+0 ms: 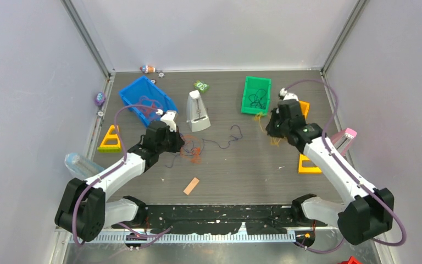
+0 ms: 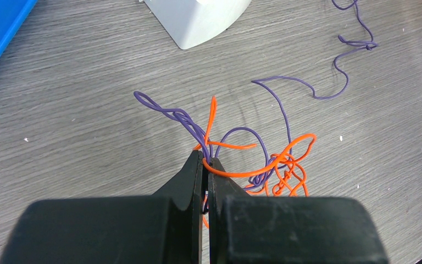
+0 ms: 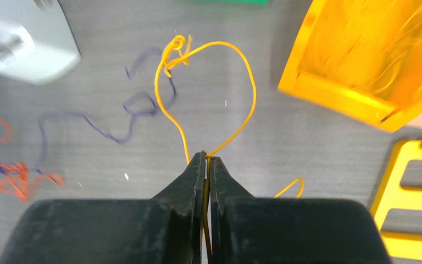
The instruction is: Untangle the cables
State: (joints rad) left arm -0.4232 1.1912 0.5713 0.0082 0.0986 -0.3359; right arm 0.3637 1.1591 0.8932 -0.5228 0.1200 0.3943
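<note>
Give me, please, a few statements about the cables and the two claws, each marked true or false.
1. The left claw is shut on the orange cable. True.
2. The right claw hangs open. False: it is shut on the yellow cable.
3. The purple cable is tangled with the orange cable. True.
4. The green bin holds nothing. False: dark cables lie in it.

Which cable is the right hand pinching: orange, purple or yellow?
The yellow cable, clamped in the right hand; the orange cable and purple cable lie tangled to its left.
</note>
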